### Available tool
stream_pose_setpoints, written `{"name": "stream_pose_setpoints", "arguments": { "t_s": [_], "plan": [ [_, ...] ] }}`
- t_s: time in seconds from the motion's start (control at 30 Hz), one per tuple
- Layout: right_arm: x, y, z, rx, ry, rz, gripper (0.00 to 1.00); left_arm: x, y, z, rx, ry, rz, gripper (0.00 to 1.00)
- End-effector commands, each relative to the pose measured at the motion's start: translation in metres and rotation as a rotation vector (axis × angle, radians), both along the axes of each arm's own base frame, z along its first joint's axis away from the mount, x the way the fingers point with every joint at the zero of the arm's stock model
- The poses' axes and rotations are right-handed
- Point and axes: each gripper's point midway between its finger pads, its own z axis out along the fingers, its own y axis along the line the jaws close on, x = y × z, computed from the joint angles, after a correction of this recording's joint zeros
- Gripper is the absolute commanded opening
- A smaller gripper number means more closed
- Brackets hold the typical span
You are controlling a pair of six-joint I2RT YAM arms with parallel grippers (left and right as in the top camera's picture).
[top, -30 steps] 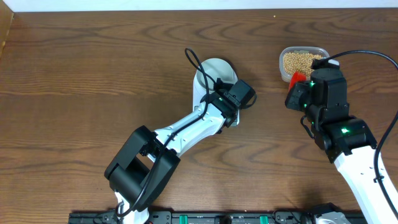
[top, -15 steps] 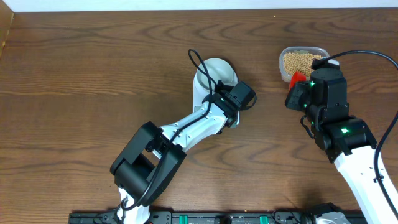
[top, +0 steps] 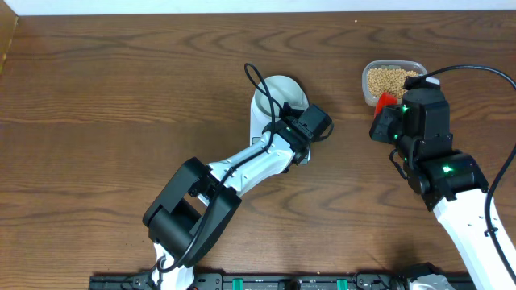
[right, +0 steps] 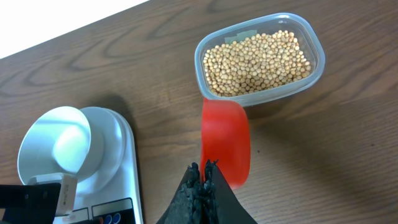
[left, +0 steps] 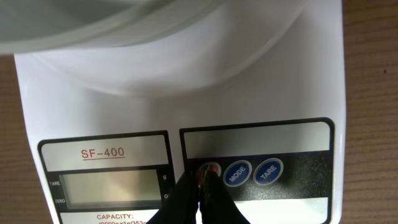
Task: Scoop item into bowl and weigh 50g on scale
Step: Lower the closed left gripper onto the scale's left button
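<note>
Black jaws of the left gripper (left: 203,180) were pressed together, their tips on the leftmost of three round buttons (left: 237,173) on the single scale (left: 186,106), beside its one display (left: 109,188). One bowl (right: 56,149) sat on that scale. The right gripper (right: 204,169) was clamped on one red scoop (right: 225,146), just beside one clear tub (right: 280,92) holding the many beans (right: 258,57).

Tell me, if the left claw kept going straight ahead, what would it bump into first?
Most likely the leftmost round button on the scale: the shut left claw aims its tips right at it. It may already be touching; depth is hard to judge.
</note>
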Motion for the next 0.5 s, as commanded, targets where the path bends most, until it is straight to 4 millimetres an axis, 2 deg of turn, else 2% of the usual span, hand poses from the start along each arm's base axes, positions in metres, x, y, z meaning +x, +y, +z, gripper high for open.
{"name": "stream_pose_setpoints", "arguments": {
  "t_s": [0.0,0.47],
  "plan": [
    [0.0028,-0.0055,0.0049,-0.001,-0.014,-0.03,0.01,0.0012,0.0031,-0.0031,0.028,-0.009,-0.017,0.07],
    [0.0023,-0.0057,0.0043,-0.002,-0.011,-0.03,0.01,0.0051,0.007,-0.0012,0.05,-0.034,-0.006,0.07]
  ]
}}
